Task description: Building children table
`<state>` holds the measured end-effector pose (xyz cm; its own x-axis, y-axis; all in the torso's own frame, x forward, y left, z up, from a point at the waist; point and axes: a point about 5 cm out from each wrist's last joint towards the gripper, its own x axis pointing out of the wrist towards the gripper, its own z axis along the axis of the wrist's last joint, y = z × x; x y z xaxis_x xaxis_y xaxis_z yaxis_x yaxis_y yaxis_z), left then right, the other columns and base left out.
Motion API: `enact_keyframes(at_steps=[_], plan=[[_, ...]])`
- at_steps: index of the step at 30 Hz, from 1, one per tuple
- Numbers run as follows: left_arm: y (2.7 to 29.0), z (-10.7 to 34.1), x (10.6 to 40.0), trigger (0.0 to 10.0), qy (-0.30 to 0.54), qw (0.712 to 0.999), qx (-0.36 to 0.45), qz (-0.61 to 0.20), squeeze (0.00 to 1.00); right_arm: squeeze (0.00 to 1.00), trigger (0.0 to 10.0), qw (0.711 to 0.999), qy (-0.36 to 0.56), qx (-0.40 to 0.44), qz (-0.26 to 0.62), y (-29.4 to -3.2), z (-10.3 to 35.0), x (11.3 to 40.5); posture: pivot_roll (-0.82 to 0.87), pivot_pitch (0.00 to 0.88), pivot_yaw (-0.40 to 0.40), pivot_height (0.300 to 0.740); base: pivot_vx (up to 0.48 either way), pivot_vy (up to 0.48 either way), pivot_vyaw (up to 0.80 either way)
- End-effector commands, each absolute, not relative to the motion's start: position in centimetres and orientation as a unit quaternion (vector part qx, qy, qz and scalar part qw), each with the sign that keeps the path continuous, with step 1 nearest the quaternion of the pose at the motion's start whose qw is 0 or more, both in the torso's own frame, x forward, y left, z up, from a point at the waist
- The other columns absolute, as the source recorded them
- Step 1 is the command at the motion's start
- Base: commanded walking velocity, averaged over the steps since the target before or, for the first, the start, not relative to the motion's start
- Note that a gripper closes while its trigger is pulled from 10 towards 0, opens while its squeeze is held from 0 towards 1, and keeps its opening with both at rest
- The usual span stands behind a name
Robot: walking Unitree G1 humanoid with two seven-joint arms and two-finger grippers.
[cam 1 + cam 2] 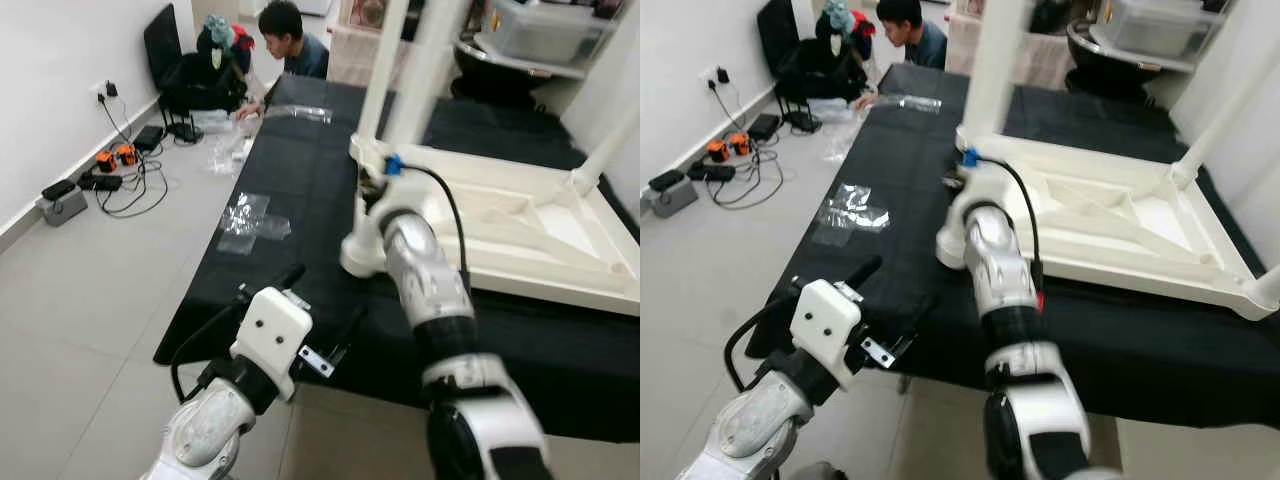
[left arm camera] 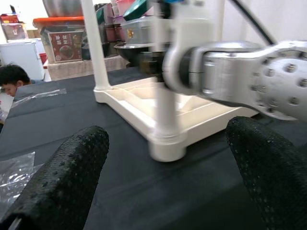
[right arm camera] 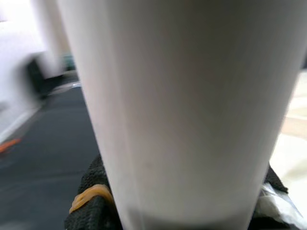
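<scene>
Table top: the white children's table (image 1: 1120, 225) lies upside down on a black cloth (image 1: 290, 190) over a work table, underside up, presumably so the legs can go into the corner sockets.
Legs: several stand upright from the corners; the near-left leg (image 2: 165, 96) sits in its round corner socket, right beside the right arm.
Right pincer (image 1: 372, 185): reaches to the foot of that leg; in the right wrist view the white tube sits between the black fingers (image 3: 88, 203) on both sides, so it appears closed on the leg, likely to seat or steady it.
Left pincer (image 2: 163, 187): spread wide, holding nothing, hovering low over the cloth and aimed at the same socket, near but not touching; probably ready to brace the frame.
Person (image 1: 292, 40): crouched at the far end of the cloth, head down, busy with something on the floor.
Clutter: clear plastic bags (image 1: 250, 220) on cloth and tiles, cables and chargers (image 1: 110, 170) along the wall.
Next: a judgement only, pressing or twisting the leg home.
</scene>
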<state>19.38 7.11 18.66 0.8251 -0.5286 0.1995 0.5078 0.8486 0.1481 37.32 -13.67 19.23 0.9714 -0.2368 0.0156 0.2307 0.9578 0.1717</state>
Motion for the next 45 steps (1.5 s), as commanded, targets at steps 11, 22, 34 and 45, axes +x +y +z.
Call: enact_keyframes(at_steps=[11,22,34,45], plan=[[6.8,18.3,19.4,10.0,-0.113,0.953,0.043,-0.277,0.00,1.00,10.0,0.985,-0.091,0.123,0.078,-8.6,21.8,37.4,0.09,0.045,-0.117,0.740,0.000,0.000,0.00],[6.8,18.3,19.5,10.0,-0.113,0.953,0.043,-0.278,0.00,0.00,10.0,0.853,-0.015,0.090,0.514,-7.0,20.7,33.9,0.09,0.052,-0.119,0.740,0.000,0.000,0.00],[6.9,18.4,19.5,10.0,-0.115,0.954,0.043,-0.275,0.00,0.00,0.0,0.872,-0.014,0.029,0.489,-7.2,19.7,36.2,0.10,0.059,-0.124,0.740,0.000,0.000,0.00],[6.8,18.4,19.6,10.0,-0.115,0.953,0.043,-0.276,0.00,0.00,0.0,0.997,-0.006,0.054,0.059,-12.4,19.9,39.1,0.09,0.058,-0.124,0.740,0.000,0.000,0.00]])
